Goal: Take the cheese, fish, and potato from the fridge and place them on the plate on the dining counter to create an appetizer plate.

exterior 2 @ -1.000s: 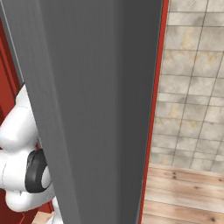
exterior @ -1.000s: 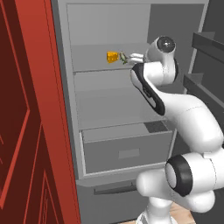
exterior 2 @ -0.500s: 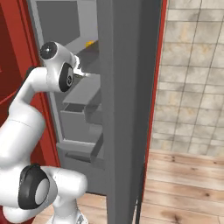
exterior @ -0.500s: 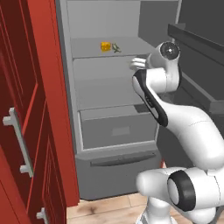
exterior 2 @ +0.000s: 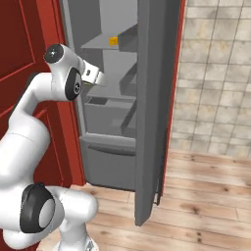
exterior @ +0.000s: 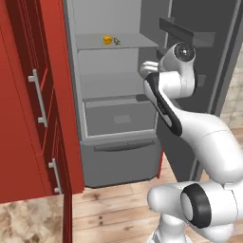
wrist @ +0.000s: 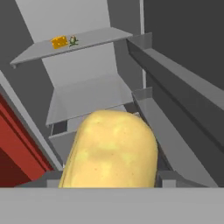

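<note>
Left base view: the fridge (exterior: 118, 85) is seen with its door swung open to the right. The cheese (exterior: 108, 41) is located on the upper shelf (exterior: 114, 45), with a small dark item just beside it on the right, too small to be identified with certainty. A lower drawer (exterior: 121, 118) is visible beneath the shelves. The arm is raised in front of the open fridge, and the tool (exterior: 148, 66) is positioned below the upper shelf, well apart from the cheese.

Right base view: the cheese (exterior 2: 113, 40) is seen on the upper shelf behind the open door's edge. The tool (exterior 2: 98, 77) is pointed towards the interior, in front of the shelves.

Hand view: the potato (wrist: 111, 151) is held between the tool's fingers, which are partly spread and closed against its sides. The cheese (wrist: 59, 42) is seen on the upper shelf beyond, with the small dark item (wrist: 73, 40) touching or just beside it.
</note>
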### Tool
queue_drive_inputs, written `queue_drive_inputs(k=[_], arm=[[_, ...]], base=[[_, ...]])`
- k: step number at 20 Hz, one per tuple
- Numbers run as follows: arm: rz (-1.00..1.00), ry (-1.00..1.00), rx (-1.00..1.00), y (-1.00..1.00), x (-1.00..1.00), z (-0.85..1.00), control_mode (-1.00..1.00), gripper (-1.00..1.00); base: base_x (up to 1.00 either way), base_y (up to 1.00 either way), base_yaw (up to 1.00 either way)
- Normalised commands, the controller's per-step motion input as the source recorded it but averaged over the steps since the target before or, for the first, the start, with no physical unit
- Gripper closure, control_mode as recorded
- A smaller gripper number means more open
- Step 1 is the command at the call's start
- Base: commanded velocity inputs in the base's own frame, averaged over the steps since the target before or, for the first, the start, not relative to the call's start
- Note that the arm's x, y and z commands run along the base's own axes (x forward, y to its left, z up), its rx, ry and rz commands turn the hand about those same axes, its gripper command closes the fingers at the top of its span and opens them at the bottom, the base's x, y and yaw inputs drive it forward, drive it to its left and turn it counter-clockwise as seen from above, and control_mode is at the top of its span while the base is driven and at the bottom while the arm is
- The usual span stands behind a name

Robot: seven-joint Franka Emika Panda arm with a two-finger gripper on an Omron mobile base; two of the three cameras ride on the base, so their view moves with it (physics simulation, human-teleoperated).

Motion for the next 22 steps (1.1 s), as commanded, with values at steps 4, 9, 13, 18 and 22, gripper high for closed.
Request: queue_drive_inputs(k=[4,9,13,18,22], arm=[[0.0,0.0,0.0,0.0,0.0,0.0,1.0,1.0],[0.0,0.0,0.0,0.0,0.0,0.0,1.0,1.0],[0.0,0.0,0.0,0.0,0.0,0.0,1.0,1.0],[0.0,0.0,0.0,0.0,0.0,0.0,1.0,1.0],[0.0,0.0,0.0,0.0,0.0,0.0,1.0,1.0]], base=[[-0.83,-0.02,-0.07],[-0.78,-0.2,-0.1],[-0.7,-0.3,-0.03],[-0.57,-0.43,-0.11],[-0.21,-0.52,-0.31]])
